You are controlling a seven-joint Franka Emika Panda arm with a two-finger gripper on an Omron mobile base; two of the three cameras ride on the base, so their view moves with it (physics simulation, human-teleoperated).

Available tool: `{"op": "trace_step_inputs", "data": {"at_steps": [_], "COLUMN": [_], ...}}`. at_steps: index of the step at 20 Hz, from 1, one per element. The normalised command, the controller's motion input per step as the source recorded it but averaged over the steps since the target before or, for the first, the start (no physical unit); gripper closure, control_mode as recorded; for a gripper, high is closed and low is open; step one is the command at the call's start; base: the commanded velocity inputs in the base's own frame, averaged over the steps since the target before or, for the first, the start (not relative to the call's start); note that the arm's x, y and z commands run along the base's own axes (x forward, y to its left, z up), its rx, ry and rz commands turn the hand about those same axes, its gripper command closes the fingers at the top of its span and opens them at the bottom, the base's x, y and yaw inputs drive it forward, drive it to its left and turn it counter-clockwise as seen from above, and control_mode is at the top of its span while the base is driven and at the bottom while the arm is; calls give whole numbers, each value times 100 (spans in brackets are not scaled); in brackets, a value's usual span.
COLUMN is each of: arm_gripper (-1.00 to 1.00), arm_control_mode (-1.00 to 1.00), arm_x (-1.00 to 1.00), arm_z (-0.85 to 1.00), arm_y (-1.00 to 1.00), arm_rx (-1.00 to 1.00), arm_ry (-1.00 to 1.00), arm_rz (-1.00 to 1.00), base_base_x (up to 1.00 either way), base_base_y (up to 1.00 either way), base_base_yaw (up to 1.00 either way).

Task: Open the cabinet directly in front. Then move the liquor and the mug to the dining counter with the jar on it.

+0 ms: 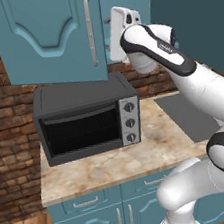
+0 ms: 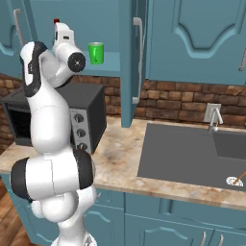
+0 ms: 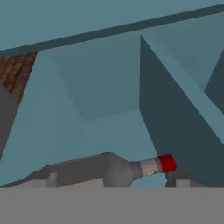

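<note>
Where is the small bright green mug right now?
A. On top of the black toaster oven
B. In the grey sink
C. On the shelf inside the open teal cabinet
C: the small bright green mug stands on the shelf inside the open teal wall cabinet, above the black toaster oven.

Arm (image 1: 179, 74): white, dark-jointed, rising from lower right, hand reaching up beside the cabinet door's edge.
Cabinet (image 1: 47, 32): teal wall unit, arched-panel door, vertical silver handle (image 1: 90, 31).
Toaster oven (image 1: 87, 118): dark grey, three knobs, standing under the cabinet.
Counter (image 1: 140, 158): beige marbled stone.
Wall (image 1: 4, 124): brick.
</note>
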Motion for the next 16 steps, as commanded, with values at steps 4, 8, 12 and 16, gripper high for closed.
{"op": "trace_step_inputs", "data": {"at_steps": [4,8,12,16], "arm_gripper": [-100,-100,-100,-100], "arm_control_mode": [-100,-100,-100,-100], "arm_x": [30,4,-4,-74], "arm_z": [-7,0,0,11], "arm_y": [29,53,50,36], "arm_rx": [0,0,-1,-2], "arm_ry": [0,-3,-6,-15], "arm_rz": [14,15,15,16], "base_base_x": [0,0,0,0], "base_base_y": [0,0,0,0], "base_base_yaw": [0,0,0,0]}}
